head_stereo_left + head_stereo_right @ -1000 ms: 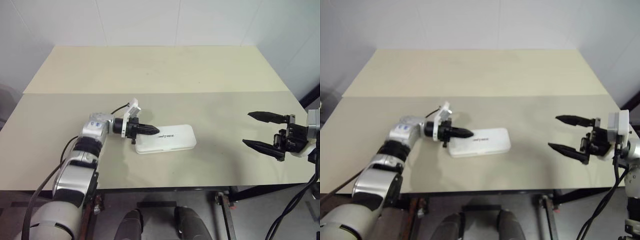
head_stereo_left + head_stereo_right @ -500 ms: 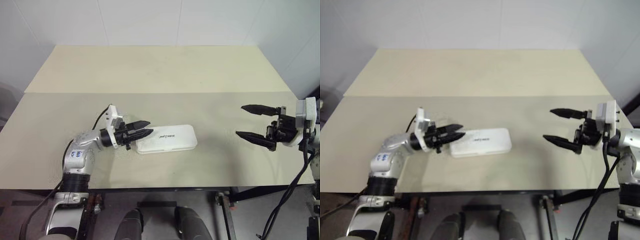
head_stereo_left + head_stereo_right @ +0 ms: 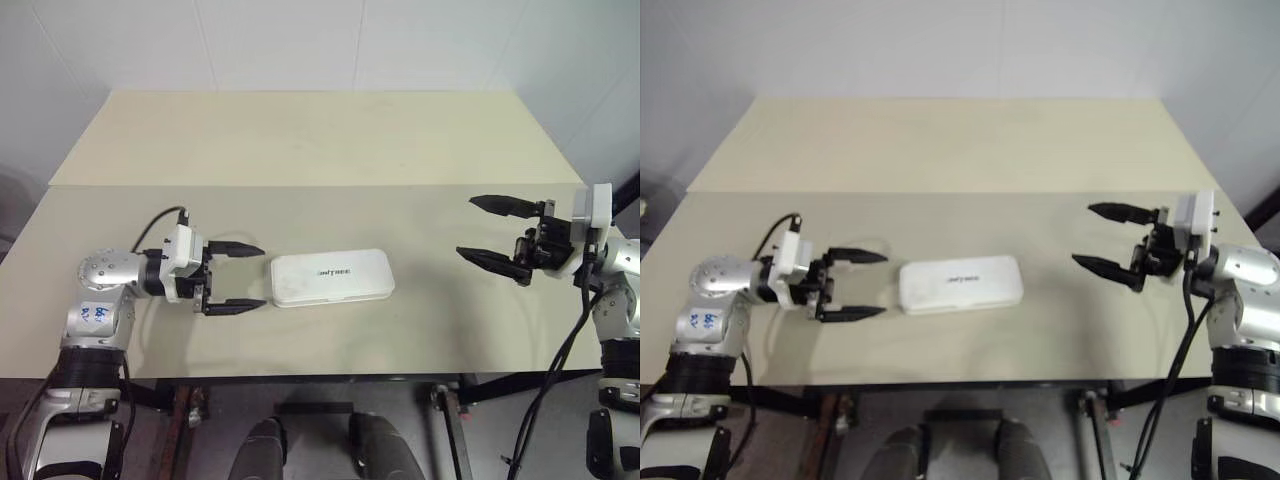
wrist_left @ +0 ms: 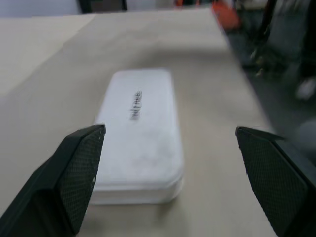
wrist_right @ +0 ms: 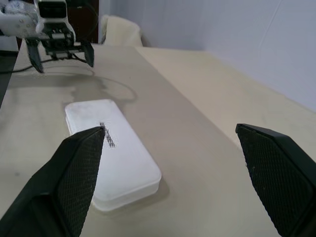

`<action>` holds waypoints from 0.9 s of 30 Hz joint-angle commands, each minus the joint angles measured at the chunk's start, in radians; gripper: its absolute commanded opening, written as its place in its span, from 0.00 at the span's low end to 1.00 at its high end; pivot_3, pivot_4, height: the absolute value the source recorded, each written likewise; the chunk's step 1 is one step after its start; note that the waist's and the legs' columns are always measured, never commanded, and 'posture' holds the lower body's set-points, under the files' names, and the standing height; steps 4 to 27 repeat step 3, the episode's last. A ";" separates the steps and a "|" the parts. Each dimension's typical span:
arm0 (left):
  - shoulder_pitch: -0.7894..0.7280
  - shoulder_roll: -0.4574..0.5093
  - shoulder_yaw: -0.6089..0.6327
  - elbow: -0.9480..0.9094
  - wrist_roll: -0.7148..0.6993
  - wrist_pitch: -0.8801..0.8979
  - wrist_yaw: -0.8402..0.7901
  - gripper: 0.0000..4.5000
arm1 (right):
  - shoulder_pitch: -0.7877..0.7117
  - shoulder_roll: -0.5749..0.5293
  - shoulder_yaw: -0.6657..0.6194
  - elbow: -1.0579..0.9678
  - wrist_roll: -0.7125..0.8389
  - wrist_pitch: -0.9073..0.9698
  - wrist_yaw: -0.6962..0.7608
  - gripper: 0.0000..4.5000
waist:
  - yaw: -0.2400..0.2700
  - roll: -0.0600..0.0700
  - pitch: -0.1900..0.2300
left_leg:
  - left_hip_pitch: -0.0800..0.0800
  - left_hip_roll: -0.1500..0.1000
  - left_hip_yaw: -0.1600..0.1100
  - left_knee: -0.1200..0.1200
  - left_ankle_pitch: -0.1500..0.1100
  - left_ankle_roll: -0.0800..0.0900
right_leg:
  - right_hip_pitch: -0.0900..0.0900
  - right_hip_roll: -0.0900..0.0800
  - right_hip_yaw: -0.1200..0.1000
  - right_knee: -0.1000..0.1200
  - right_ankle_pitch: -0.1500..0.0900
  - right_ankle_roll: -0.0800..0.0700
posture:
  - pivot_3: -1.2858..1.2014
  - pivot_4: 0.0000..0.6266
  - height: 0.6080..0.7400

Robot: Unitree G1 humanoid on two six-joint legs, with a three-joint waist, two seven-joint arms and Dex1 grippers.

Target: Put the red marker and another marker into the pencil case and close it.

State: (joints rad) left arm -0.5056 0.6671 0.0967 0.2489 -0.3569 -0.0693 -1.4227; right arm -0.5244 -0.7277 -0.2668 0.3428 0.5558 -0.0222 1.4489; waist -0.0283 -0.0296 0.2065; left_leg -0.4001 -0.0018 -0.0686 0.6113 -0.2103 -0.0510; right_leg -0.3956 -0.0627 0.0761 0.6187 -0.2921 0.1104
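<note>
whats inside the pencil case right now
Cannot tell. The pencil case lies shut on the table, lid down flat, so its inside is covered. No markers lie on the tabletop around it.

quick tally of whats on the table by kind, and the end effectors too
pencil case: 1, white, closed
left end effector: 1, open, holding nothing
right end effector: 1, open, holding nothing
total: 3
</note>
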 commanded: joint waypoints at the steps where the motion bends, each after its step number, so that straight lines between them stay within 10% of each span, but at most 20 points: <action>1: -0.050 0.045 0.025 -0.005 -0.026 -0.065 -0.044 1.00 | 0.003 0.012 -0.015 -0.013 0.005 -0.036 -0.006 1.00 | 0.000 0.000 0.000 | 0.000 0.000 0.000 0.000 0.000 0.000 | 0.000 0.000 0.000 0.000 0.000 0.000 | 0.52 0.24 1.00; 27: -0.061 0.078 0.038 -0.023 -0.056 -0.027 -0.060 1.00 | 0.012 0.030 -0.016 -0.011 0.004 -0.051 -0.019 1.00 | 0.000 0.000 0.000 | 0.000 0.000 0.000 0.000 0.000 0.000 | 0.000 0.000 0.000 0.000 0.000 0.000 | 0.52 0.24 1.00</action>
